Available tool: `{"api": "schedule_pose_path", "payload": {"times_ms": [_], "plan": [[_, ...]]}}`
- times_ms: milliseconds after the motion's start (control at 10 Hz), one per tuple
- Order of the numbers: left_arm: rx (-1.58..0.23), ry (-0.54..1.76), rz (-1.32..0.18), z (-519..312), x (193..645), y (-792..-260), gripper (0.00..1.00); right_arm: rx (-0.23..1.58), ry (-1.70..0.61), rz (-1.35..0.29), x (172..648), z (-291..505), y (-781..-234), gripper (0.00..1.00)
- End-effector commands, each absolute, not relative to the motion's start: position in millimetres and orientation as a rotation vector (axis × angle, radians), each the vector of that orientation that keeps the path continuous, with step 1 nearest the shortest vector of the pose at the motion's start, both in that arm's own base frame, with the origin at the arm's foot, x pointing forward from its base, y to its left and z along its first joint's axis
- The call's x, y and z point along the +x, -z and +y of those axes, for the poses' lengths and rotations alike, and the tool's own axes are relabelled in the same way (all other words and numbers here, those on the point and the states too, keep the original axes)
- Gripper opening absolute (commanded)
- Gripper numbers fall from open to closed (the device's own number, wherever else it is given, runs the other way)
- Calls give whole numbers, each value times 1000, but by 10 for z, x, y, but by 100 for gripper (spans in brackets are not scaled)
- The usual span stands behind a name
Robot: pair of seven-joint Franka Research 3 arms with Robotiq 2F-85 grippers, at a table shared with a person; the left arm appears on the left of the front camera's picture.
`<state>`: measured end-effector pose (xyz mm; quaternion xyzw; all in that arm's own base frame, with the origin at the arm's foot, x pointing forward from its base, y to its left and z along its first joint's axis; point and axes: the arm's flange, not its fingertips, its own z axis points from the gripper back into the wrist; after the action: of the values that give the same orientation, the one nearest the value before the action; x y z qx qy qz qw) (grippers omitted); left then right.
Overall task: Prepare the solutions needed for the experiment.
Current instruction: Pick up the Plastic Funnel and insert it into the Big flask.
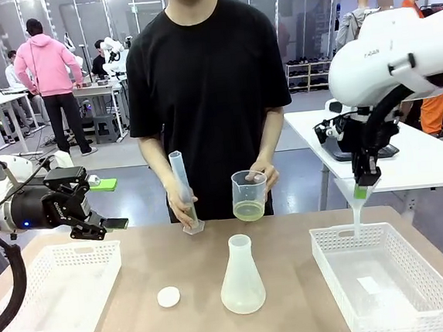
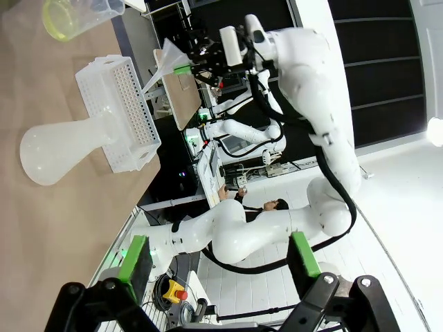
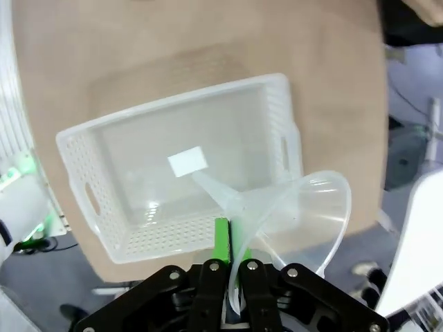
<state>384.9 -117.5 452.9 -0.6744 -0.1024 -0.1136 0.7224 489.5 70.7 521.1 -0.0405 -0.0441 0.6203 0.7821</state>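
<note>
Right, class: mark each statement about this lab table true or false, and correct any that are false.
1. The beaker in the person's hand holds pale yellow-green solution. True.
2. The Erlenmeyer flask lies on its side in a basket. False: the Erlenmeyer flask stands upright on the table, between the two baskets.
3. The right gripper has its jaws shut on a funnel above the right basket. True.
4. The left gripper holds the white cap. False: the left gripper has its jaws open and empty, and the white cap lies on the table.
</note>
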Motion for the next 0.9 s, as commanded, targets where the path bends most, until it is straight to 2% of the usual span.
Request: {"api": "schedule_pose_path", "payload": {"times_ms": [0, 300, 400, 800], "plan": [[-1504, 253, -224, -1186, 3844, -4547, 100, -245, -1239, -158, 4601, 782, -5151, 0], [-1504, 253, -224, -1186, 3844, -4547, 100, -305, -1236, -214, 4368, 841, -5222, 0], [-1504, 253, -224, -1186, 3844, -4547, 100, -249, -1279, -195, 4513, 803, -5333, 0], [-1504, 253, -224, -1186, 3844, -4547, 100, -249, -1279, -195, 4513, 803, -5333, 0]]}}
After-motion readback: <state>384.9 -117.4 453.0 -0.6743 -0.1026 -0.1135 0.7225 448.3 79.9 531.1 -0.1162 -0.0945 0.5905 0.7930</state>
